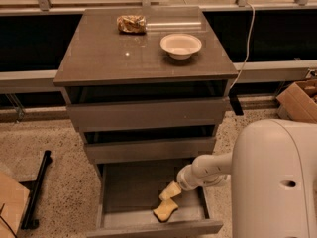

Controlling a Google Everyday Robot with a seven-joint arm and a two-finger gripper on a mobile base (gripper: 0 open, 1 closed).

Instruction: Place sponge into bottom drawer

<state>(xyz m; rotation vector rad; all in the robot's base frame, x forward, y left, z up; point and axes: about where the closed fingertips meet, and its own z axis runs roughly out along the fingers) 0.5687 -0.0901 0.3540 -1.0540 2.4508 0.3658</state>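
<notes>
Pale yellow foam, the sponge (166, 210) lies on the grey floor of the bottom drawer (121, 187), near the middle of its front and close behind the drawer's front panel. That drawer is pulled well out; the two drawers above it, the top one (143, 114) and the middle one (148, 149), are partly open.

My gripper (171, 191) is down inside the bottom drawer, just above and behind the sponge, pointing down and to the left. Whether it is apart or together I cannot tell, and I cannot tell if it touches the sponge. My white arm (208, 168) reaches in from the right, over the drawer's right wall.

On the cabinet top (99, 58) a cream bowl (181, 44) stands to the right, and a crumpled brownish wrapper (131, 24) lies near the back edge, left of the bowl and apart from it.
</notes>
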